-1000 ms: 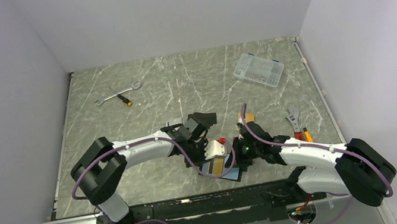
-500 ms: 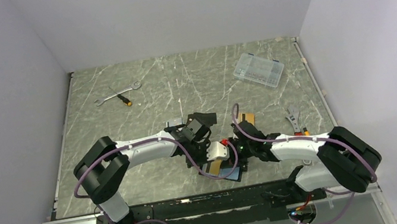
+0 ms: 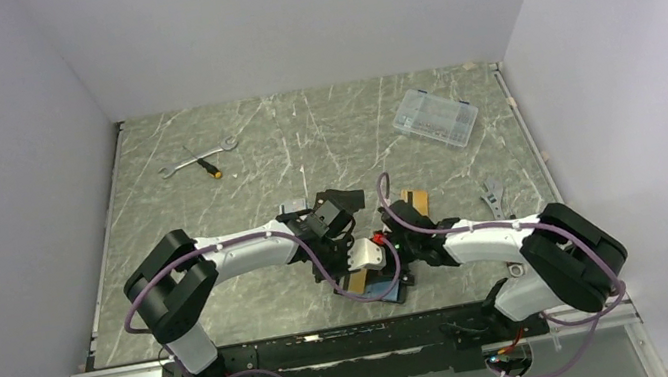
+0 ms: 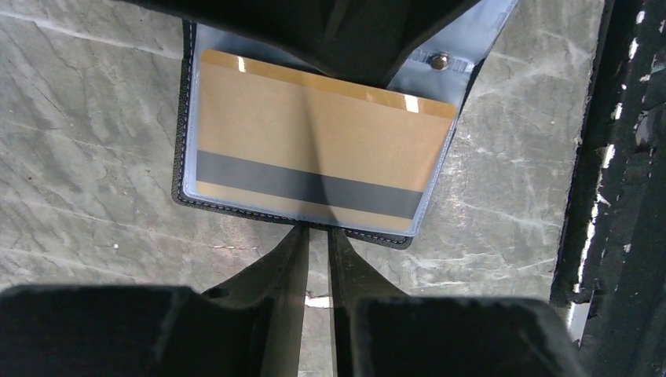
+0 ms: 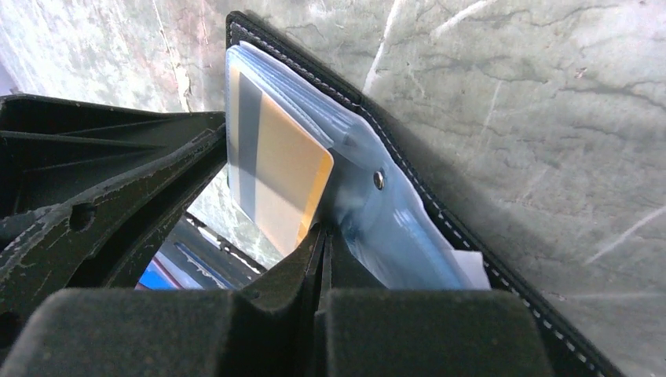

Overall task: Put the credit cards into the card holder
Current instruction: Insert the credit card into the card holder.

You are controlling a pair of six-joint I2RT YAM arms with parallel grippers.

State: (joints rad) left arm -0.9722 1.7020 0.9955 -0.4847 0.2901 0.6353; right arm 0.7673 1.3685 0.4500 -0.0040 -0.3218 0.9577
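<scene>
1. Left wrist view: a credit card, orange-tan with its black stripe facing up, lies flat on the pale blue-grey inside of the opened card holder. The holder rests on the marbled tabletop, and its silver snap button shows just past the card's far corner. The left claw sits at the holder's near black edge. Its fingers are spread only by a narrow slit, the tabletop shows through that slit, and nothing is seen between them.
2. Right wrist view: the right claw has its fingers pressed together. The tips meet the blue-grey plastic sleeve right under the card's lower corner; whether they pinch the sleeve cannot be told. The card stands tilted off the sleeve on this side.
3. Top view: both arms meet over the holder near the tabletop's front edge. The other credit cards lie just behind the right arm. A wrench and a screwdriver lie far left, and a clear compartment box far right.
</scene>
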